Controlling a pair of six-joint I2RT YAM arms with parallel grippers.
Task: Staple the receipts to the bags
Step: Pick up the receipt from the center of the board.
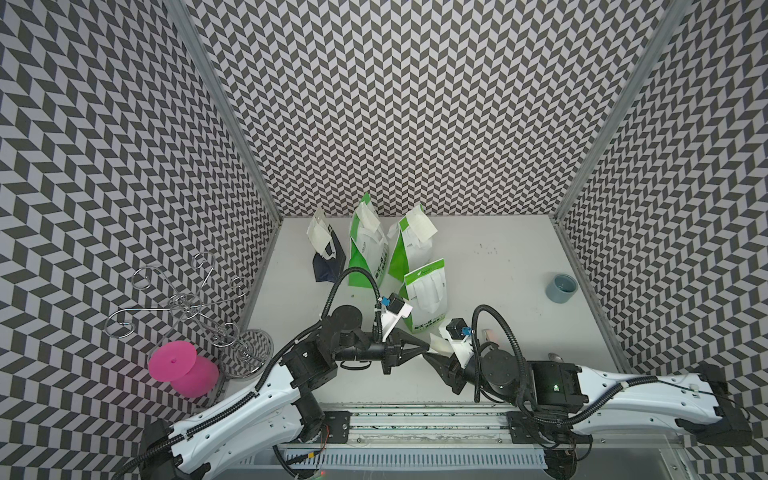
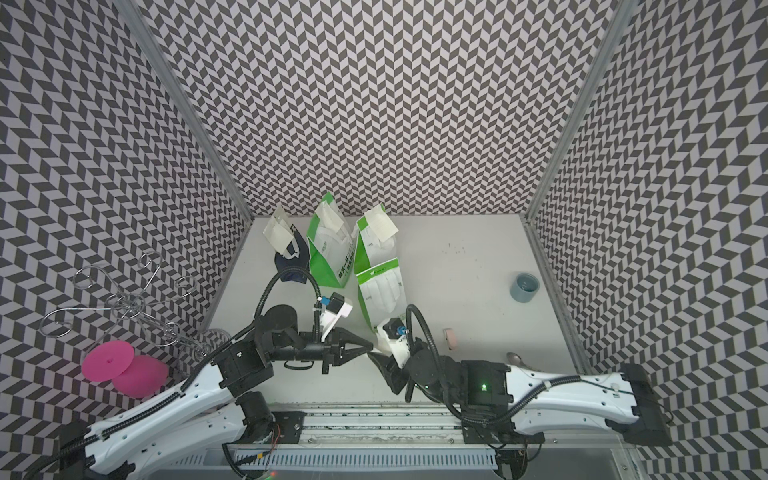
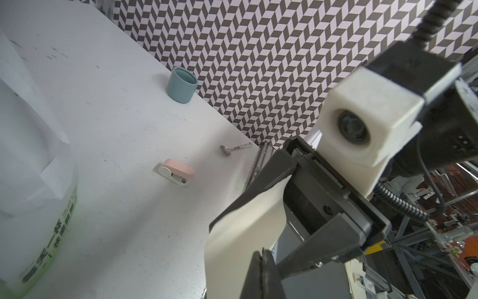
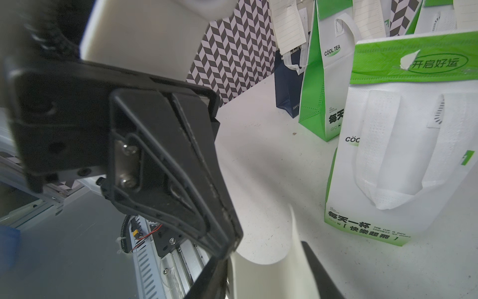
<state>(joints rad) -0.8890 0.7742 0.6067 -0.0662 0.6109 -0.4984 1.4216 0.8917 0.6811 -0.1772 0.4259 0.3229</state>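
receipt (image 1: 439, 343) is up in the air at near centre of the table (image 1: 490, 266), just on near side of the closest green bag (image 1: 428, 291). left gripper (image 1: 426, 346) is clenched on one edge. right gripper (image 1: 430, 356) grasps the other end, w/ paper curled btw its jaws. stapler (image 2: 450, 337) lies to the right.

High stereo overview, close wrist views
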